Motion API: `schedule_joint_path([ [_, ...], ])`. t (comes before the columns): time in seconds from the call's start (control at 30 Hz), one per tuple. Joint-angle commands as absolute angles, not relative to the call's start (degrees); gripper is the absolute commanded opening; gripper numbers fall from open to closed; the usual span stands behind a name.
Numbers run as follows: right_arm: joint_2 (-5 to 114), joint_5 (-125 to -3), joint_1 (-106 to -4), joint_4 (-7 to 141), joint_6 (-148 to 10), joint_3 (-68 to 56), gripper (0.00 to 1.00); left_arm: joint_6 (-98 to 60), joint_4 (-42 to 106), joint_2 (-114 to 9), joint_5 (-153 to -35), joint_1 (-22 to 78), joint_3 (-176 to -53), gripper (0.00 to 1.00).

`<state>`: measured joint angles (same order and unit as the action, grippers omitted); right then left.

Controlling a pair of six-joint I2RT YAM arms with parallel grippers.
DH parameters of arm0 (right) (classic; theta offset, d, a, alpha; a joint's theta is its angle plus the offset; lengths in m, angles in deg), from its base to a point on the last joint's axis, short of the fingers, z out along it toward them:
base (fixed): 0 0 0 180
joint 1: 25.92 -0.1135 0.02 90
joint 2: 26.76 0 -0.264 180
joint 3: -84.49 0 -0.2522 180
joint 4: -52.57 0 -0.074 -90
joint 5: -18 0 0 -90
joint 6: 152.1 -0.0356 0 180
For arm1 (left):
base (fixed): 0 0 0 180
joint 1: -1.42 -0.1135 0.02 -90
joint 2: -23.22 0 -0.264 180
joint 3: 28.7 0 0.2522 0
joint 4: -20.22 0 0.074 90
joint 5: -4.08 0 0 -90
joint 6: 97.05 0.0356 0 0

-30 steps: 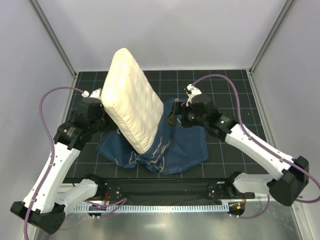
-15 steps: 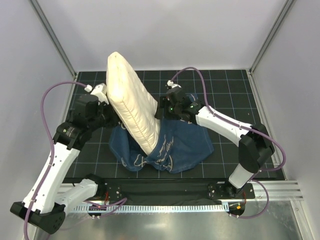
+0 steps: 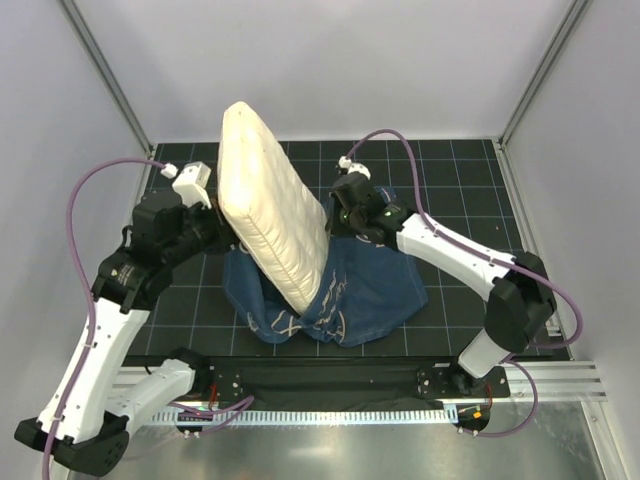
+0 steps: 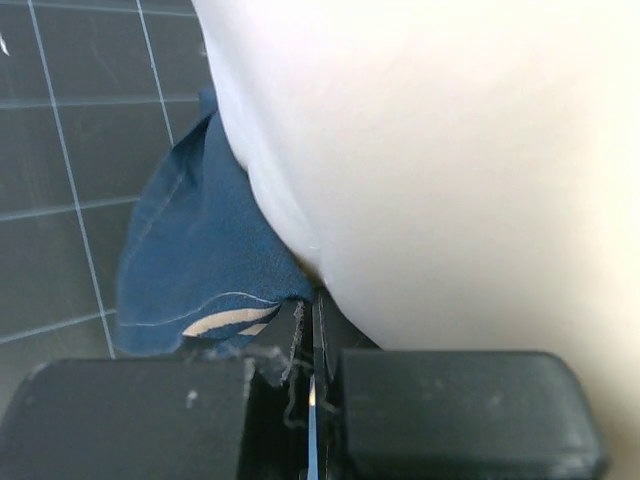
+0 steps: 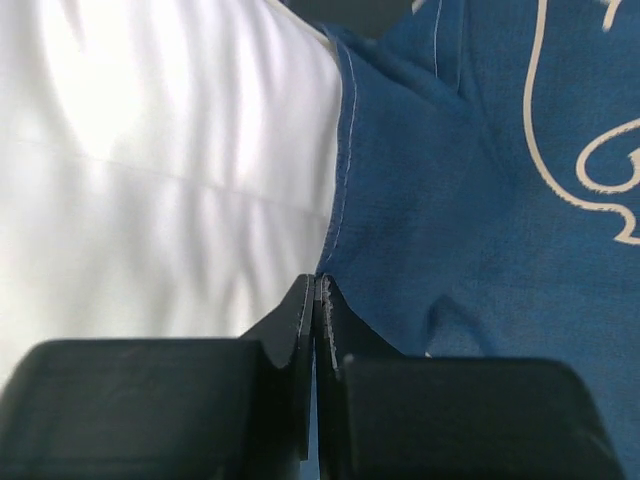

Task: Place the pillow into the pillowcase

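Note:
The cream-white pillow (image 3: 270,200) stands on end, leaning back left, its lower end sunk in the mouth of the navy pillowcase (image 3: 365,295), which lies bunched on the mat. My left gripper (image 3: 222,242) sits at the pillow's left side, partly hidden behind it. In the left wrist view it (image 4: 312,300) is shut on the edge of the pillowcase (image 4: 190,250), with the pillow (image 4: 450,170) bulging against it. My right gripper (image 5: 318,285) is shut on the hem of the pillowcase (image 5: 480,200), right beside the pillow (image 5: 150,200). From above, the right gripper (image 3: 335,222) is at the pillow's right side.
A black gridded mat (image 3: 450,170) covers the table, with bare squares behind and to the right of the pillowcase. Grey walls and slanted frame posts (image 3: 105,75) close in the sides and back. A metal rail (image 3: 320,412) runs along the near edge.
The right gripper moved in against the pillow's right side and shut on the pillowcase hem. The left arm rose slightly, and the pillow stands more upright.

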<state>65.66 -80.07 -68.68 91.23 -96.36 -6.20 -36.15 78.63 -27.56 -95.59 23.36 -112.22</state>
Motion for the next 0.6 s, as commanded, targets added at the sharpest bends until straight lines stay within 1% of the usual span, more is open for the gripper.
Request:
schedule_joint_path([
  [0.0, 58.9, -81.2, -68.9, 90.6, -95.4, 0.4, 0.04, -33.5, 76.8, -27.9, -96.6, 23.2, -122.1, 0.00],
  [0.13, 55.6, -80.5, -68.9, 92.1, -95.0, 4.0, 0.04, -32.8, 78.9, -29.2, -96.2, 23.2, -129.7, 0.00],
  [0.33, 52.9, -78.9, -68.8, 93.8, -94.4, 9.9, 0.04, -32.2, 78.6, -29.1, -95.4, 23.2, -135.4, 0.00],
  [0.37, 53.1, -77.6, -68.7, 94.4, -94.2, 13.3, 0.04, -31.9, 79.6, -30.0, -95.3, 23.2, -138.3, 0.00],
  [0.47, 54.7, -76.6, -68.7, 98.2, -93.8, 18.7, 0.04, -32.4, 80.0, -31.6, -96.6, 23.2, -142.3, 0.00],
  [0.57, 54.2, -78.0, -68.6, 96.3, -94.2, 15.5, 0.04, -33.4, 74.1, -29.3, -98.7, 23.2, -140.8, 0.00],
])
